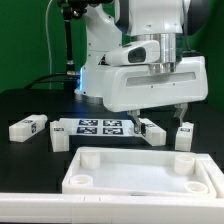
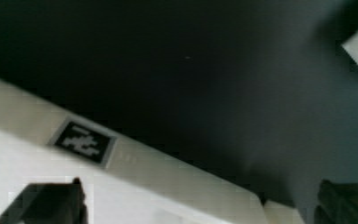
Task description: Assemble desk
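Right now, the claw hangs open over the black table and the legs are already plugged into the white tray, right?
Not quite. The legs are not plugged in: the exterior view shows them lying loose on the black table behind the white tray, its corner sockets empty. The gripper does hang open over the table.

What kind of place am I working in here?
Probably a robotics lab bench rather than a workshop. There is a black table in front of a green backdrop and a marker board lying on the table. A white desk top sits with loose legs carrying printed tags.
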Motion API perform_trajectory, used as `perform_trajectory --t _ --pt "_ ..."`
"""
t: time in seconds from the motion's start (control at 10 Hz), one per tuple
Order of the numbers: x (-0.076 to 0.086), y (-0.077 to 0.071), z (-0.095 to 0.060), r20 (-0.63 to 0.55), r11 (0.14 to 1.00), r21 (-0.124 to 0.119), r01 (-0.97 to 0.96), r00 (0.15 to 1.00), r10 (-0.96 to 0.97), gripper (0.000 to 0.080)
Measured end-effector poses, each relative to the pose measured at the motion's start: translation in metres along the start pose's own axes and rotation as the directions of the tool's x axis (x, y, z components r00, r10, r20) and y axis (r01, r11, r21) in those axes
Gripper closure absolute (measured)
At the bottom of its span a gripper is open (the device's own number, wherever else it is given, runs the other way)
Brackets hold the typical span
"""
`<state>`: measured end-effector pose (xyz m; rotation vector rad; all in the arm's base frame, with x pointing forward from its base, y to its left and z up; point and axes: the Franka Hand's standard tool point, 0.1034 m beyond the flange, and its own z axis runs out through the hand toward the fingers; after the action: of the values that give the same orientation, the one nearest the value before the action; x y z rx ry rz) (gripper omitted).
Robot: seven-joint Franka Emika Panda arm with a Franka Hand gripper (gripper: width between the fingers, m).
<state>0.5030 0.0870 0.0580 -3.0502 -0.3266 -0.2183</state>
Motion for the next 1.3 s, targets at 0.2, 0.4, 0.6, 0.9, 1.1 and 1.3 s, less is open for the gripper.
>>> perform_trajectory --t 0.2,0.4,0.6,0.9,1.1,1.3 --pt "0.001 -0.011 0.001 -0.009 0.998 0.007 -0.067 0.998 0.067 0.0150" --pt "0.001 -0.012 0.002 -0.008 0.983 0.016 -0.184 0.983 0.185 0.0150" --pt "-0.005 -0.012 0.005 0.014 0.902 0.034 -0.429 0.903 0.429 0.0150" --pt "-0.007 -0.015 0.006 0.033 0.841 0.039 -0.540 0.842 0.539 0.0150" --pt "-0.010 -0.016 0.007 0.082 0.849 0.032 -0.528 0.848 0.524 0.0150" --pt "-0.015 -0.028 0.008 0.205 0.887 0.033 -0.461 0.872 0.445 0.0150"
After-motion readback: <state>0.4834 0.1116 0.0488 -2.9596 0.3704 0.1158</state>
